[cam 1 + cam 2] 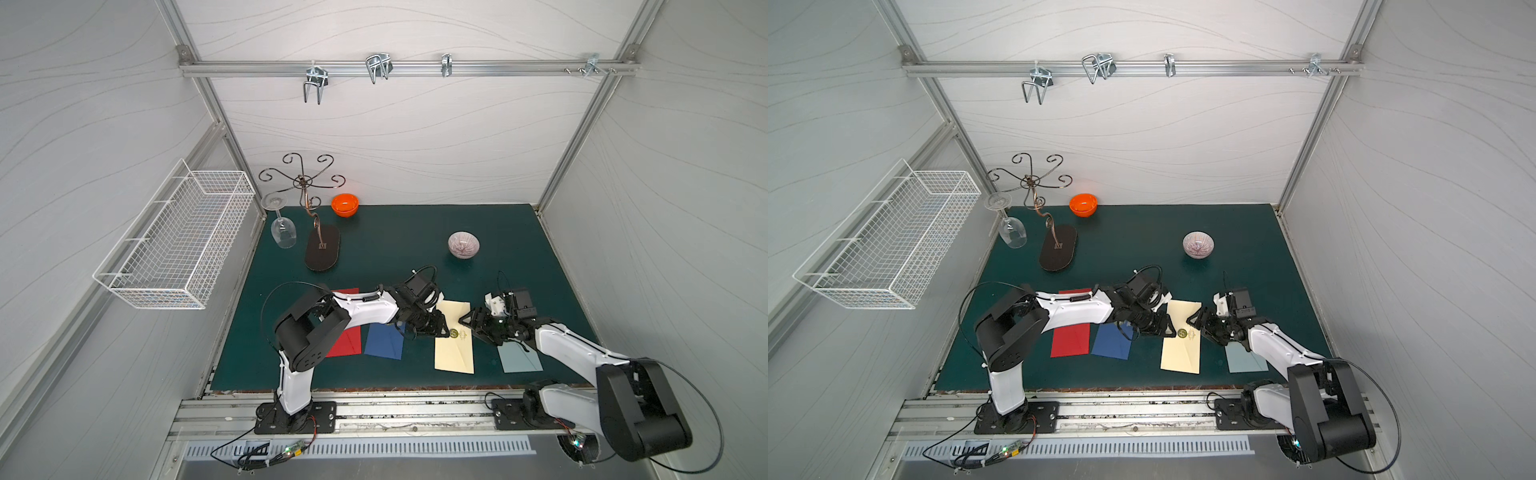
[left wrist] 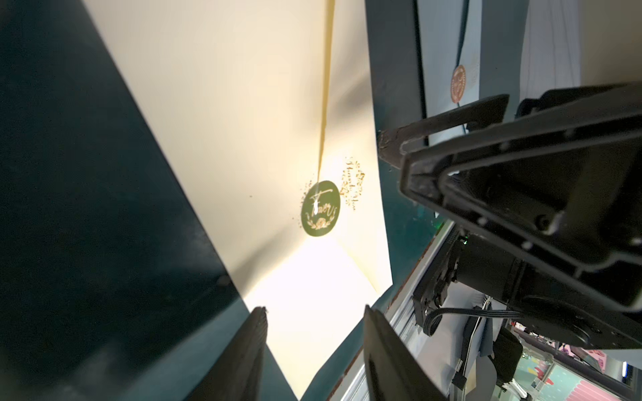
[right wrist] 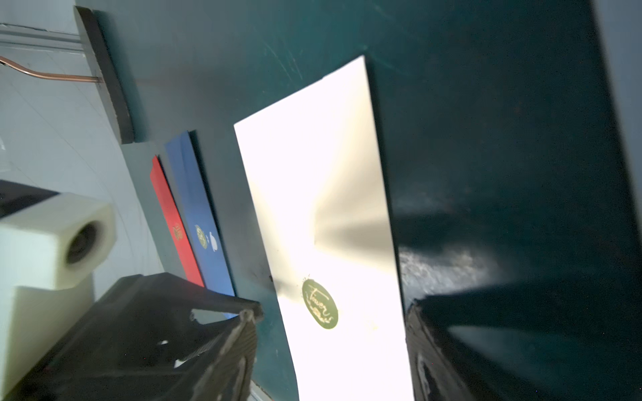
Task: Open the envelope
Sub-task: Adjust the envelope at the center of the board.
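Left gripper point(image 2: 314, 310) half open, right gripper point(image 3: 333, 309) wider, both empty, flanking the seal point(image 1: 454, 332). Closing may crumple the envelope point(image 1: 455, 355), or they seemingly could collide.

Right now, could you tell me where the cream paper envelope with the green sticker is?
In both top views the cream paper envelope lies on the green mat, between the dark blue paper envelope on its left and the pale blue paper envelope.
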### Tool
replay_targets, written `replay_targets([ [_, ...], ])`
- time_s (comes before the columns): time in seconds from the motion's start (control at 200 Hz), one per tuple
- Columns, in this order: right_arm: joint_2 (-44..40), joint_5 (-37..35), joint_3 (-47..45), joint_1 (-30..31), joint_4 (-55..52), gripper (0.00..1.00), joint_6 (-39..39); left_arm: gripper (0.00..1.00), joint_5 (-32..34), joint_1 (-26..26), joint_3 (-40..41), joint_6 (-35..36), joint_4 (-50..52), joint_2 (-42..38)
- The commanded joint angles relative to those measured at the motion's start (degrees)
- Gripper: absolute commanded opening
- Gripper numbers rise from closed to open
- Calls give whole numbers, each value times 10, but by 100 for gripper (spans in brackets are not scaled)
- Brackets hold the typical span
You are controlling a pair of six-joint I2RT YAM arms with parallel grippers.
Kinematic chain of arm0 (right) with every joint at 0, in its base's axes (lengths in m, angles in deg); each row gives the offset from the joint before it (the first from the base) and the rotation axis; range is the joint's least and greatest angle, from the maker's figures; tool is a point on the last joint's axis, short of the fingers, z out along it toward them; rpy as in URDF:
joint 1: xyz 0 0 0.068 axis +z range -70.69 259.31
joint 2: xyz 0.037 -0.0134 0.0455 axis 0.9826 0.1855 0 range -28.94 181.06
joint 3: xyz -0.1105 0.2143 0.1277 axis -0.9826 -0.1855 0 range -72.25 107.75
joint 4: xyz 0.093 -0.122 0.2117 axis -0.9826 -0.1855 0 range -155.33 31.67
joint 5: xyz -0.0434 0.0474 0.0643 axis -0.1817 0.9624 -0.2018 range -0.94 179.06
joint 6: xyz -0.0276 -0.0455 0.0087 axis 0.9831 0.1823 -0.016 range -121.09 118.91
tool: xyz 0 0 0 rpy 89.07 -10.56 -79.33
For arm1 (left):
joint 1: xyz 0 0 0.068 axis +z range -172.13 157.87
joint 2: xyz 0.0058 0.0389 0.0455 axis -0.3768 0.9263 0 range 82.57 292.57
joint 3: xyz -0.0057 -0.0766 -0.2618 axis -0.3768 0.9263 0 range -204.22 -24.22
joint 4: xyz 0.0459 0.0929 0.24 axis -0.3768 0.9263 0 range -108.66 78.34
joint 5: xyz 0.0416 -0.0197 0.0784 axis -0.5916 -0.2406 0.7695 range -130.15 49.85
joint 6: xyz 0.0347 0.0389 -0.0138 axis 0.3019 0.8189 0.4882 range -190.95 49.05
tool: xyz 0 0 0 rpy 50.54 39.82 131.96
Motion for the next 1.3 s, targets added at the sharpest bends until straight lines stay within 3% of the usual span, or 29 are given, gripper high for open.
replay_targets([
  [0.0, 28, 1, -31, -11, 16, 70, -10, 45, 2, 1, -28, 3, 16, 21],
  [0.44, 105, 103, -17, -4, 125, 72, -23, 43, 26, 64, 1, -2, -6, 33],
  [0.565, 131, 95, 11, 25, 122, 74, -19, 43, 21, 89, 4, 13, 0, 22],
  [0.77, 154, 74, 27, 15, 112, 75, -15, 45, 10, 100, -7, 32, 11, -1],
  [1.141, 85, 38, -13, 14, 90, 74, -45, 46, -36, 94, 55, 5, -3, -81],
  [1.296, 42, 41, -29, 36, 74, 74, -55, 45, -42, 62, 87, -4, 9, -125],
])
